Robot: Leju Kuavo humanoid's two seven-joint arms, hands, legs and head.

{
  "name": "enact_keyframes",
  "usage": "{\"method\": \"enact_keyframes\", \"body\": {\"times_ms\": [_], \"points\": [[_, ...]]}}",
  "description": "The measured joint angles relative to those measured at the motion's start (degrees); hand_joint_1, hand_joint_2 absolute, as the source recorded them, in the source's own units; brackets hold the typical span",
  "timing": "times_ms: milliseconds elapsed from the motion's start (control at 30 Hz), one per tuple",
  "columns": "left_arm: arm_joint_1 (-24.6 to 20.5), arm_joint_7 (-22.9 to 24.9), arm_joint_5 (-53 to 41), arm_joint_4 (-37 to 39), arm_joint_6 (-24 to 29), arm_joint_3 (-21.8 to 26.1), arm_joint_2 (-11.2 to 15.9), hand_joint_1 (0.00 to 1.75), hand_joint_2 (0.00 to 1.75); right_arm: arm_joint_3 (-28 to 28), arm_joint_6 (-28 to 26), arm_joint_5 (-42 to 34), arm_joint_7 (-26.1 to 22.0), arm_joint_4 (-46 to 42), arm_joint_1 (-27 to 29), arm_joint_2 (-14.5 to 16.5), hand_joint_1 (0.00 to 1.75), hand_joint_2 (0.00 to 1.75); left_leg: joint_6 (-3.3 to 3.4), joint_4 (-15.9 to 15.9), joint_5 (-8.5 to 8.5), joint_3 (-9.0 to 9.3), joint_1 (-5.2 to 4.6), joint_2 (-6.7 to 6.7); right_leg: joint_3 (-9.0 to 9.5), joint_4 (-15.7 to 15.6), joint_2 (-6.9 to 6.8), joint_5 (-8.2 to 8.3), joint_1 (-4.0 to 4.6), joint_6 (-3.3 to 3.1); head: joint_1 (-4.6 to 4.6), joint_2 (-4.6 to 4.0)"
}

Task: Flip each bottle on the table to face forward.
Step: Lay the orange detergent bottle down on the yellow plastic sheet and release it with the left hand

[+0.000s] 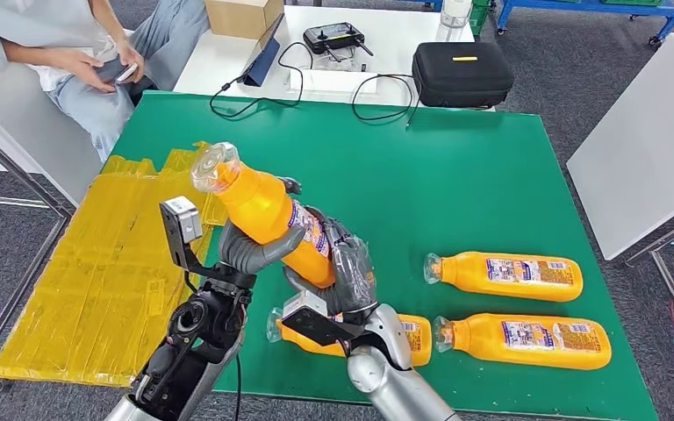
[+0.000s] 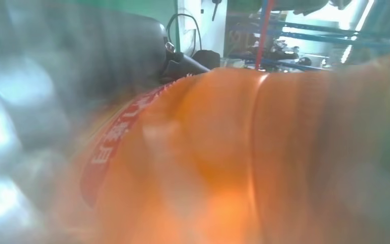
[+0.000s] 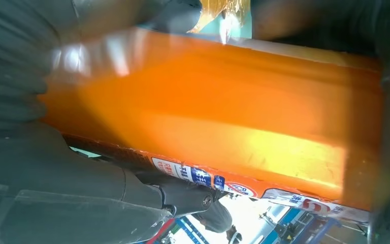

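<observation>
**Both hands on one bottle, lifted off the table**

Nearest the robot: a lying bottle (image 1: 408, 338) on the green table (image 1: 456, 184), partly hidden behind the right forearm, cap end to the left. Just to its right, a second lying bottle (image 1: 527, 340), label up, cap left.

Above these, the held bottle (image 1: 268, 210) is up off the table, tilted, clear cap pointing up and away to the left. Left hand (image 1: 250, 250) grips its mid-body, fingers wrapped under and around. Right hand (image 1: 342, 267) grips the lower end, fingers closed around the labelled part. Left wrist view: blurred orange body up close, red label edge at one side. Right wrist view: orange body pressed against the hand, label strip along one edge.

Next row back: a third lying bottle (image 1: 505, 274), label up, cap left.

Left of the table: yellow sheeting (image 1: 96, 263).

Far side: white table (image 1: 386, 35) with black case (image 1: 462, 74), cables, controller (image 1: 333, 37), cardboard box (image 1: 241, 16). A seated person (image 1: 79, 53) at far left holds a phone.
</observation>
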Motion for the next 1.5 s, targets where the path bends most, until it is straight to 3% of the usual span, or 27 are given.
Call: {"method": "enact_keyframes", "body": {"times_ms": [200, 233, 367, 733, 833, 967, 1067, 1200, 1300, 1400, 1500], "points": [[1.04, -1.45, 1.1, -1.19, 1.73, 0.4, -0.26, 1.75, 1.75, 0.4, 0.19, -0.04, -0.03, -0.11, -0.19, 0.03, 1.75, 1.75, 0.0, 0.0, 0.0, 0.0, 0.0, 0.0, 0.0, 0.0, 0.01, 0.0, 0.0, 0.0, -0.01, 0.0], [1.39, -2.01, 1.49, -1.61, 2.04, 0.55, -0.33, 1.75, 1.75, 0.48, 0.2, -0.09, -0.08, -0.11, -0.3, 0.05, 1.67, 1.75, 0.0, 0.0, 0.0, 0.01, 0.0, 0.01, 0.0, 0.0, 0.02, 0.0, 0.0, 0.0, -0.01, 0.0], [3.12, -4.9, 2.24, -4.58, 2.98, 1.43, -0.54, 1.75, 1.75, 0.82, 0.32, -1.68, -1.49, -0.91, -0.49, 0.23, 0.03, 1.75, 0.0, 0.0, 0.0, -0.01, 0.0, 0.03, -0.03, 0.0, 0.01, 0.0, 0.0, 0.0, -0.01, 0.0], [3.05, -8.38, -0.71, -11.47, 7.93, 7.28, 0.11, 1.75, 1.75, 0.84, 0.66, -5.71, -3.5, -8.28, 4.48, -0.92, 0.0, 1.75, -0.02, -0.01, 0.0, -0.06, 0.02, -0.01, -0.06, 0.01, 0.0, -0.01, 0.01, -0.03, 0.02, 0.0], [2.87, -10.56, -7.01, -11.75, 12.99, 7.99, 0.39, 1.75, 1.75, 0.64, 1.2, -7.45, -4.02, -10.4, 5.56, -1.28, 0.0, 1.75, -0.02, -0.01, 0.0, -0.06, 0.01, 0.0, -0.06, 0.0, 0.01, 0.0, 0.0, -0.02, 0.02, 0.0], [2.64, -13.83, -30.88, -12.16, 28.51, 9.73, 2.0, 1.75, 1.75, -0.8, 2.43, -9.96, -3.47, -17.99, 8.03, -2.55, 0.0, 1.75, -0.02, -0.01, 0.0, -0.08, 0.01, 0.0, -0.07, 0.0, -0.01, 0.0, 0.0, -0.02, 0.01, 0.0], [2.47, -11.34, -48.68, -12.21, 34.4, 11.84, 3.86, 1.75, 1.75, -2.79, 1.83, -9.39, -1.88, -24.22, 9.64, -3.48, 0.0, 1.75, -0.03, -0.01, -0.01, -0.08, 0.01, 0.0, -0.08, 0.0, 0.0, -0.01, 0.01, -0.02, 0.02, 0.0], [1.09, -2.71, -80.27, -9.19, 35.7, 16.19, 7.55, 1.75, 1.75, -5.38, 0.8, -8.78, -0.7, -30.41, 11.14, -4.37, 0.0, 1.75, -0.05, -0.02, 0.0, -0.04, 0.02, 0.03, -0.1, 0.0, 0.03, -0.02, 0.01, -0.04, 0.02, 0.0], [-1.52, 5.7, -99.76, -1.3, 35.08, 17.11, 12.72, 1.75, 1.75, -6.66, 0.74, -8.75, -0.61, -33.49, 11.61, -4.88, 0.0, 1.75, -0.11, -0.03, 0.04, 0.01, 0.06, 0.14, -0.13, 0.01, 0.1, 0.01, 0.03, -0.1, 0.02, 0.0], [-3.95, 9.45, -105.0, 7.74, 33.11, 16.64, 17.77, 1.75, 1.75, -7.53, 0.74, -8.57, -0.61, -35.97, 12.3, -5.36, 0.0, 1.75, -0.18, -0.03, 0.08, 0.03, 0.1, 0.36, -0.18, 0.02, 0.27, 0.11, 0.08, -0.22, 0.02, 0.0], [-5.15, 10.47, -105.72, 14.59, 31.12, 15.78, 20.92, 1.75, 1.75, -7.99, 0.74, -8.32, -0.61, -37.66, 12.92, -5.84, 0.0, 1.75, -0.21, -0.03, 0.1, 0.01, 0.12, 0.38, -0.2, 0.03, 0.3, 0.12, 0.08, -0.26, 0.02, 0.0]]}}
